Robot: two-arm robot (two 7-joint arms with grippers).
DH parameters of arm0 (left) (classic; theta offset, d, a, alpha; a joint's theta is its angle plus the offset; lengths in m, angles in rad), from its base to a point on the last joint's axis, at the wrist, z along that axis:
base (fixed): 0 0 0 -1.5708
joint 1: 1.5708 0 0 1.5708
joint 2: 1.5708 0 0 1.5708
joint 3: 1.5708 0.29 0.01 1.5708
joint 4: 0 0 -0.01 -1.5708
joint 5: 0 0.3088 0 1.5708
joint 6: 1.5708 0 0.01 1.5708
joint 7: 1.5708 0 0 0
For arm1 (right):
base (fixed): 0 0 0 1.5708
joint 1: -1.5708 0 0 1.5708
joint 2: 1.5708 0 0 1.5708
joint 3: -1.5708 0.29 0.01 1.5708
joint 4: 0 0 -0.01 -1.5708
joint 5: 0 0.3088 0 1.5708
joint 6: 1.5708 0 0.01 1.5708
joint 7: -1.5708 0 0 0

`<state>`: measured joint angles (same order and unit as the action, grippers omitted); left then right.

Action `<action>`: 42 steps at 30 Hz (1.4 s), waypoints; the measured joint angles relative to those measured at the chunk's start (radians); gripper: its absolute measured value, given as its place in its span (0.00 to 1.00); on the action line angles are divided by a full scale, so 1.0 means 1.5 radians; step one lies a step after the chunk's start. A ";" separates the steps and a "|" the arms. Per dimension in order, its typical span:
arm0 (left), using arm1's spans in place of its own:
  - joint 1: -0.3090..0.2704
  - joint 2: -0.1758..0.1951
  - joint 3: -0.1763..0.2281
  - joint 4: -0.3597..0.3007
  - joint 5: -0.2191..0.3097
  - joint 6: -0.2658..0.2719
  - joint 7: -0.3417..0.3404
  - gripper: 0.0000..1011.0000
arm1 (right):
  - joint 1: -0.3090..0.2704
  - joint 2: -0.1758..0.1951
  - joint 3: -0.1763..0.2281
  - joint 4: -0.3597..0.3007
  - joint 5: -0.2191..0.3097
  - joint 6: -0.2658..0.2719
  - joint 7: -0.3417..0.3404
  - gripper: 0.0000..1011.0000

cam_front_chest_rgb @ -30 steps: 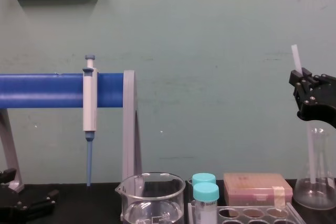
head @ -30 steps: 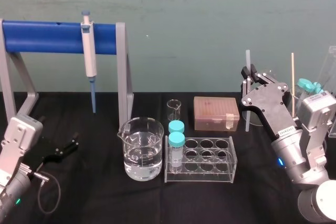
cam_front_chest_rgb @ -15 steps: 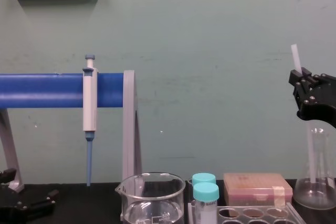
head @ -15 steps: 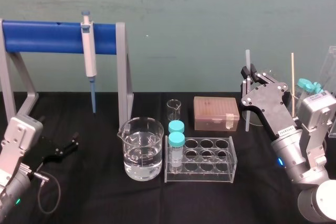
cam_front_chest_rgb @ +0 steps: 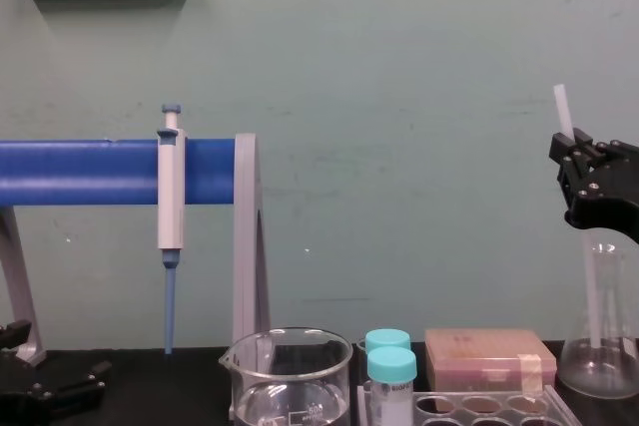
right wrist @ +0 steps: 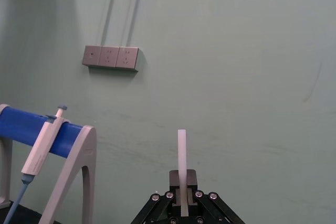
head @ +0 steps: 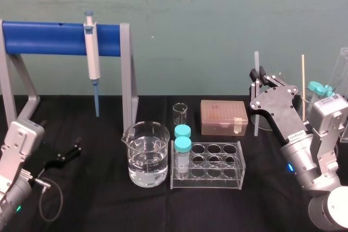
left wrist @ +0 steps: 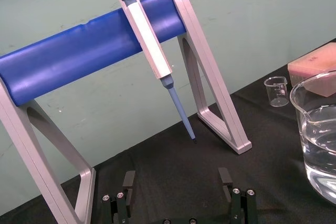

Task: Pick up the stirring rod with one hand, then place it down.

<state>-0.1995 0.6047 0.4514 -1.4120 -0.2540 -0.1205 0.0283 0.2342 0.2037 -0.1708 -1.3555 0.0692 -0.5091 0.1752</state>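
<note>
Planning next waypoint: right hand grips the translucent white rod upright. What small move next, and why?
Probably lift straight up a little. The right hand is shut on the upright translucent-white stirring rod, whose lower end sits low at the clear glass flask, inside or beside, I cannot tell. The left hand sits parked, open, at far left.

Long, thin translucent-white stirring rod stands near-upright with a slight tilt, blunt end up, at the right side of the black counter. Black jointed right claw on a grey-white arm pinches its upper part. The top pokes out above the claw. Can't tell if the lower end touches anything.
</note>
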 joint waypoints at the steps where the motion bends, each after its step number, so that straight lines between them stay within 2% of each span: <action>1: 0.000 0.000 0.000 0.000 0.000 0.000 0.000 0.99 | 0.000 0.000 0.000 0.000 0.000 0.000 0.000 0.07; 42: 0.000 0.000 0.000 0.000 0.000 0.000 0.000 0.99 | 0.000 0.000 0.000 0.000 0.000 0.000 0.001 0.07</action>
<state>-0.1995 0.6047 0.4514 -1.4120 -0.2539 -0.1205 0.0283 0.2342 0.2037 -0.1708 -1.3555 0.0692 -0.5091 0.1759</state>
